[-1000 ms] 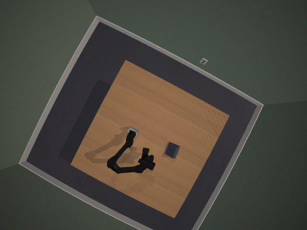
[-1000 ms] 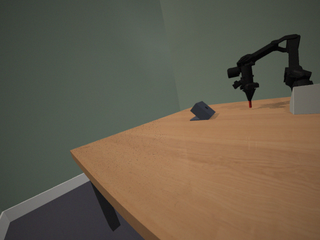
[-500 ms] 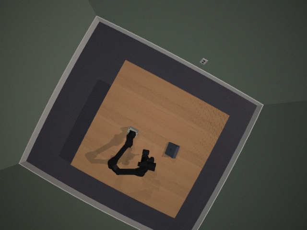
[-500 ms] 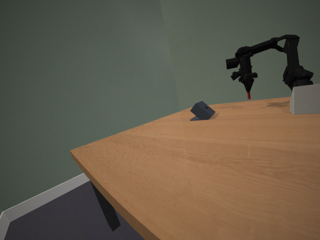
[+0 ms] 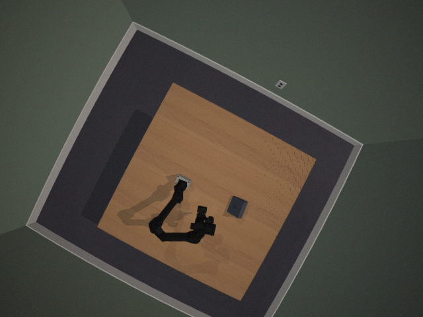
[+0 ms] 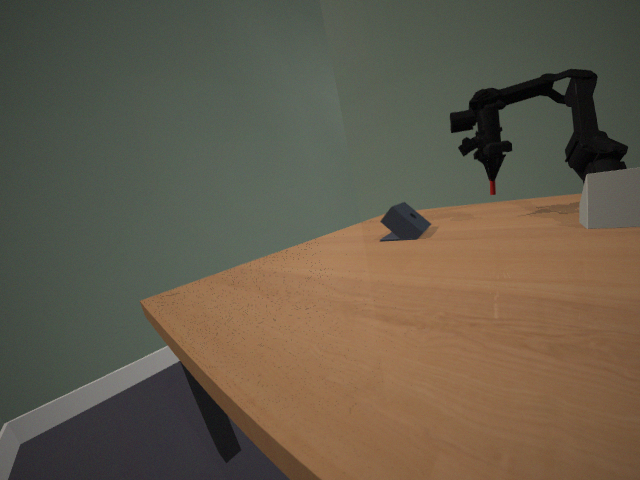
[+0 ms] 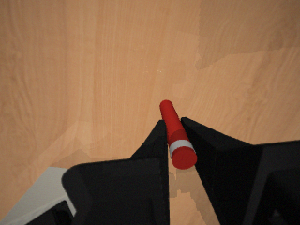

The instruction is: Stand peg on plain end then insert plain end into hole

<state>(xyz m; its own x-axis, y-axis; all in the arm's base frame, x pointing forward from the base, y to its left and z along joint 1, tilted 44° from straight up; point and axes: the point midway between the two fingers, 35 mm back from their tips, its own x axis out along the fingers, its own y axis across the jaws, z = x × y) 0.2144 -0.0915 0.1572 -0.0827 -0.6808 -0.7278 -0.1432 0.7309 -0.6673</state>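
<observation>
A red peg (image 6: 492, 187) (image 7: 172, 123) is held upright in the air above the table, its plain end pointing down. Its white band is at the upper end, on the wrist camera's side. My gripper (image 6: 491, 178) (image 7: 172, 123) is shut on the peg and points down. In the top view the arm hides the peg. The dark blue-grey sloped panel (image 5: 237, 207) (image 6: 405, 221) stands on the table, away from the gripper. Its one hole (image 5: 234, 206) (image 6: 413, 215) shows in the tilted face, which is turned towards the robot's side.
The wooden table (image 5: 211, 136) (image 6: 413, 335) bears the panel and the arm's base. A pale block (image 6: 612, 200) stands by the arm's base, and a pale edge (image 7: 39, 194) shows at the lower left of the wrist view.
</observation>
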